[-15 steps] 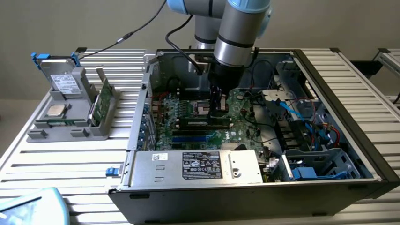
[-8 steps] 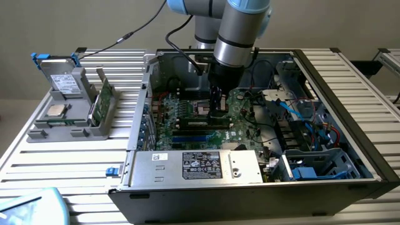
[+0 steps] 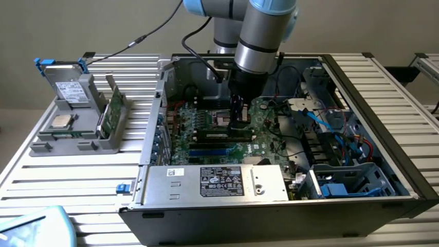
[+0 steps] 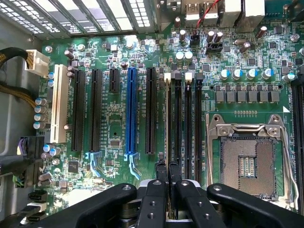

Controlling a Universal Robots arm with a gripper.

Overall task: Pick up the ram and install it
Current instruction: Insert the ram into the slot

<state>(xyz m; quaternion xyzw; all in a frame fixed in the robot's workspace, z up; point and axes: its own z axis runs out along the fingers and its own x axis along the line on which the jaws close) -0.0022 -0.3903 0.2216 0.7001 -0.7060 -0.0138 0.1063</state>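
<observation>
Inside the open computer case (image 3: 384,123) on the worktop (image 3: 69,170): gripper (image 4: 167,172) closed on the ram (image 4: 168,123), standing edge-on in a memory slot of the motherboard (image 4: 114,128), beside the empty processor socket (image 4: 247,164). At the exterior view's left, a grey tray (image 3: 48,146) holding a silver processor chip (image 3: 61,121) and upright green boards (image 3: 113,110).

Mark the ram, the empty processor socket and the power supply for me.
ram (image 4: 168,123): wrist view, thin top edge, standing in its slot.
processor socket (image 4: 247,166): wrist view, pin field centre.
power supply (image 3: 219,181): exterior view, black label on top.
</observation>
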